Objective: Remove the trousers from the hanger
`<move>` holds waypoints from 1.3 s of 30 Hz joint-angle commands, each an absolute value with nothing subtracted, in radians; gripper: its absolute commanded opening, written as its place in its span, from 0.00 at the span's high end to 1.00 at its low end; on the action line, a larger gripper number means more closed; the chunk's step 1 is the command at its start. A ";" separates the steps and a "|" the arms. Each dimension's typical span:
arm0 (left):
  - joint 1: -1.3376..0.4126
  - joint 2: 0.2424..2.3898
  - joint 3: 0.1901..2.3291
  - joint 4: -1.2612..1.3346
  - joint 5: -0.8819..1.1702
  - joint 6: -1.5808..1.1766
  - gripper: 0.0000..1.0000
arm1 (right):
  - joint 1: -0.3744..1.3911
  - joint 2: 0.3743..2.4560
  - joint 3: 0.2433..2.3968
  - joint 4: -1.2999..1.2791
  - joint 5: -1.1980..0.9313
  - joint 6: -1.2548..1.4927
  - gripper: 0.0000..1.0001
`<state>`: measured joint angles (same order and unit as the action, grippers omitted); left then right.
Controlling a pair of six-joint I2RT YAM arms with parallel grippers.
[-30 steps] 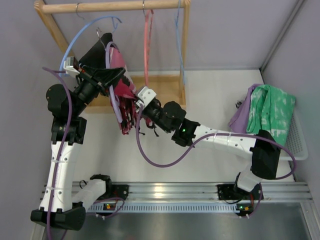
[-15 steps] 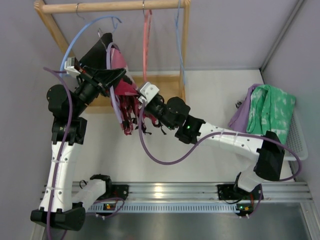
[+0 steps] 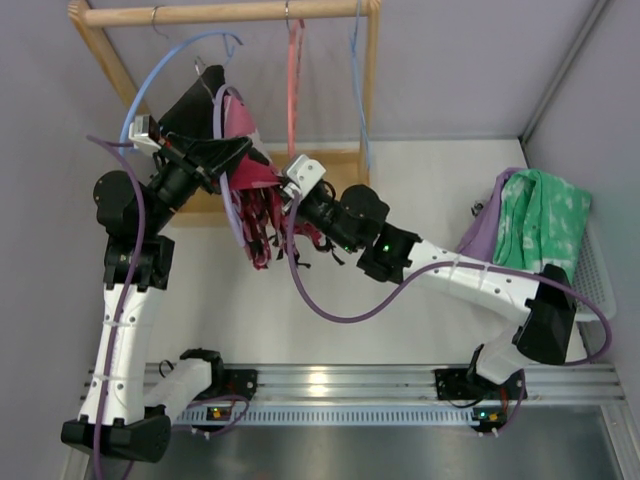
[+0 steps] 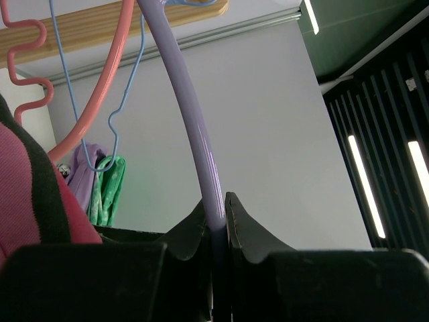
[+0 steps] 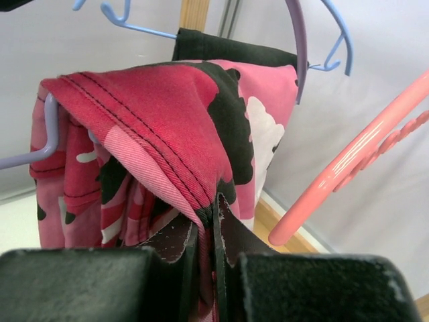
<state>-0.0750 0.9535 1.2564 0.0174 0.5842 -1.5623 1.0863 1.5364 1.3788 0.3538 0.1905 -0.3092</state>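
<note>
The magenta-pink trousers (image 3: 250,190) with black and white blotches hang on the lilac hanger (image 3: 233,215), dark strings dangling below. My left gripper (image 3: 222,162) is shut on the hanger's lilac rod (image 4: 194,127), which runs up between its jaws (image 4: 218,218). My right gripper (image 3: 285,195) is shut on a stitched fold of the trousers (image 5: 167,114), the cloth pinched between its jaws (image 5: 211,215). Lilac hanger parts (image 5: 50,134) show at the left edge of the cloth and above it.
A wooden rack (image 3: 230,12) holds light-blue hangers (image 3: 170,55) and a salmon-pink hanger (image 3: 294,90). A black garment (image 3: 195,105) hangs behind the trousers. At right, a basket (image 3: 590,270) holds green-and-white cloth (image 3: 540,225) and purple cloth (image 3: 485,230).
My right arm has moved right and toward the rack with the trousers' fold in its grip, drawing the cloth that way. The left arm has stayed put on the hanger.
</note>
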 commanded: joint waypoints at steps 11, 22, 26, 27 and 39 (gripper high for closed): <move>-0.077 0.953 1.365 0.213 0.568 -1.585 1.00 | 1.141 1.615 1.468 0.506 0.085 -0.233 0.76; -0.075 0.953 1.367 0.213 0.568 -1.588 1.00 | 1.175 1.666 1.526 0.523 0.198 -0.245 0.65; -0.077 0.954 1.368 0.213 0.566 -1.586 1.00 | 1.173 1.684 1.542 0.526 0.218 -0.265 0.64; -0.077 0.954 1.368 0.213 0.566 -1.585 1.00 | 1.173 1.689 1.543 0.525 0.218 -0.265 0.64; -0.077 0.946 1.358 0.213 0.565 -1.591 1.00 | 1.154 1.683 1.506 0.540 0.302 -0.296 0.66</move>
